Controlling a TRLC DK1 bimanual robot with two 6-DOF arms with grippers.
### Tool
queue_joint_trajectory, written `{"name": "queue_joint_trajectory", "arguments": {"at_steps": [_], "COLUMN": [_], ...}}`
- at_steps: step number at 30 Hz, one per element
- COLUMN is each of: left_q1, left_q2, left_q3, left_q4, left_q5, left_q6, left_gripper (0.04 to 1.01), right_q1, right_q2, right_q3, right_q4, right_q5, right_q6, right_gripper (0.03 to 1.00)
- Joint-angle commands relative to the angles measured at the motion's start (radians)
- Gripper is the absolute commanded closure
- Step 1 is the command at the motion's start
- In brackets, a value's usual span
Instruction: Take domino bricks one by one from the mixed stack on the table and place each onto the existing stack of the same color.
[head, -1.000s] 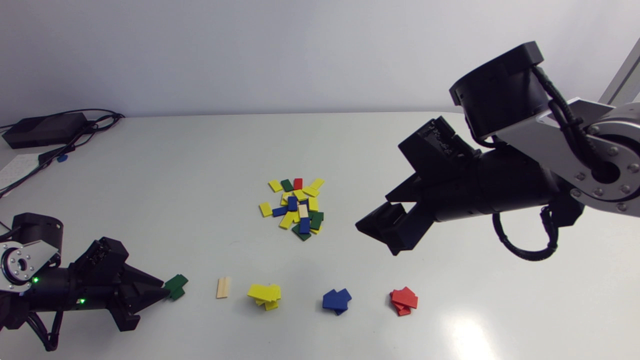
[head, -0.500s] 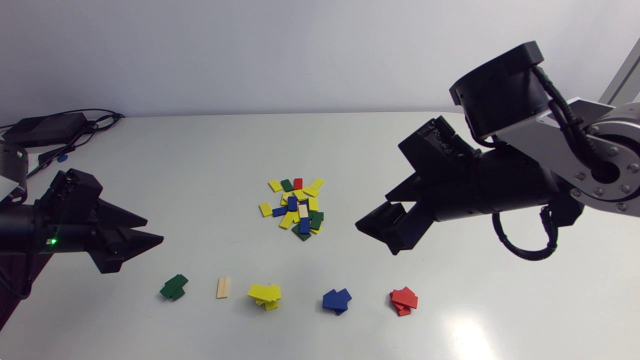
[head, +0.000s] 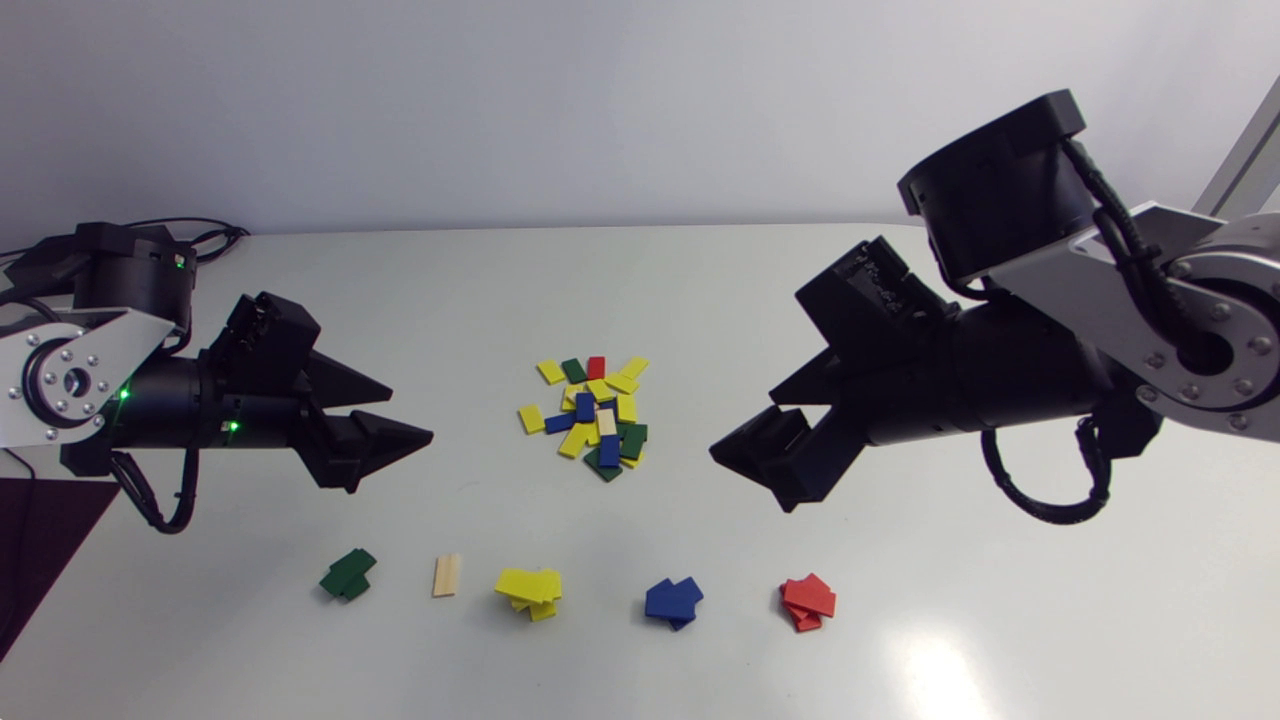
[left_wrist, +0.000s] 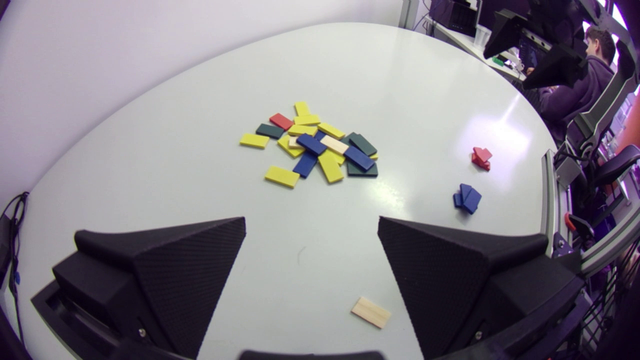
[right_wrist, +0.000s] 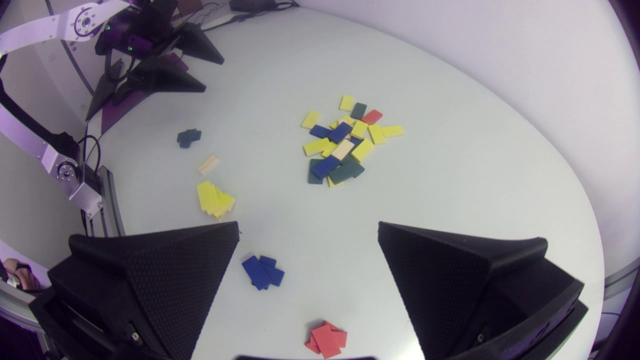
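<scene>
White glossy table (head: 700, 300), rounded far edge; plain pale wall (head: 500, 100) behind; light glare (head: 930, 660) (near front edge).

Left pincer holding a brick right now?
No: the left pincer is open, its fingers wide apart and touching no brick.

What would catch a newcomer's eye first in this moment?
The mixed pile of bricks, mostly yellow, lies mid-table, with the open left claw and the open right claw hovering on either side. Toward the table's near edge runs a sorted row: green stack, wooden brick, yellow stack, blue stack, red stack.
</scene>
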Motion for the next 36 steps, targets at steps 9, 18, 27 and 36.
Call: {"name": "queue_joint_trajectory", "arguments": {"at_steps": [9, 18, 27, 36], "left_q1": [-0.034, -0.048, -0.040, -0.021], "left_q2": [-0.001, 0.011, 0.010, 0.018], "left_q3": [0.022, 0.023, 0.036, 0.046], "left_q4": [0.035, 0.046, 0.049, 0.045], "left_q5": [-0.049, -0.101, -0.112, -0.112], "left_q6": [-0.031, -0.043, -0.069, -0.071], "left_gripper": [0.669, 0.633, 0.054, 0.054], "right_q1": [-0.003, 0.006, 0.006, 0.009], "right_q2": [0.005, 0.016, 0.020, 0.045], "right_q3": [-0.016, -0.019, -0.019, 0.004], "right_q4": [0.006, 0.014, 0.021, 0.021], "right_q5": [-0.004, -0.004, -0.002, -0.002], "right_q6": [0.003, 0.009, 0.009, 0.009], "right_gripper": [0.059, 0.059, 0.059, 0.059]}}
